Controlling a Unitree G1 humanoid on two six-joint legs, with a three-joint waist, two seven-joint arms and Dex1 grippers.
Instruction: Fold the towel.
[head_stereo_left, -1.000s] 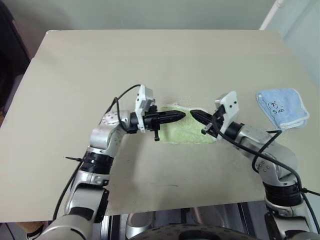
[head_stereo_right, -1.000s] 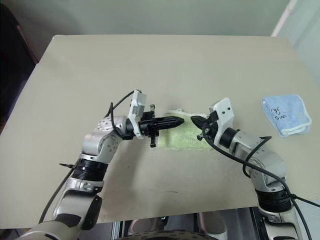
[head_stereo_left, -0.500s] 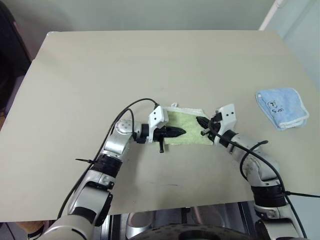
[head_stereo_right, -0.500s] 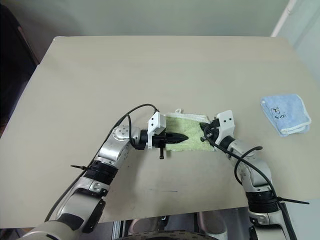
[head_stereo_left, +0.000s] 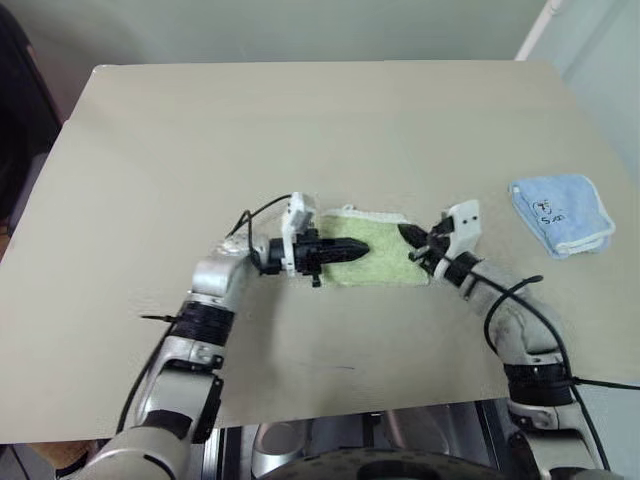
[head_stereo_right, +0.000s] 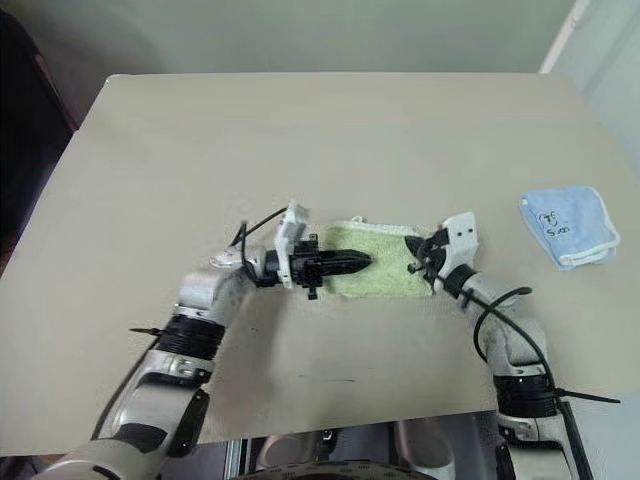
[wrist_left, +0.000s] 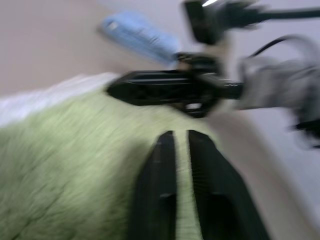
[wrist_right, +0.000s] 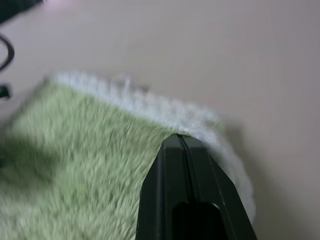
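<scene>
The light green towel (head_stereo_left: 378, 252) lies as a flat, folded rectangle on the tan table (head_stereo_left: 300, 130), its white edging along the far and right sides. My left gripper (head_stereo_left: 364, 245) points right, low over the towel's left half. In the left wrist view its fingers (wrist_left: 162, 190) stand a narrow slit apart with nothing between them. My right gripper (head_stereo_left: 405, 233) points left at the towel's right end. Its fingers (wrist_right: 177, 170) are pressed together, tips at the white edging (wrist_right: 150, 107). Whether cloth is pinched there I cannot tell.
A smaller light blue cloth (head_stereo_left: 560, 212) with white edging lies folded on the table to the right, apart from the towel. Bare tabletop stretches behind and to the left of the towel. The table's near edge runs just behind both forearms.
Both grippers have sunk from above the towel down to it. The towel, already flat a second ago, now looks about the same. The left fingers have parted slightly.
</scene>
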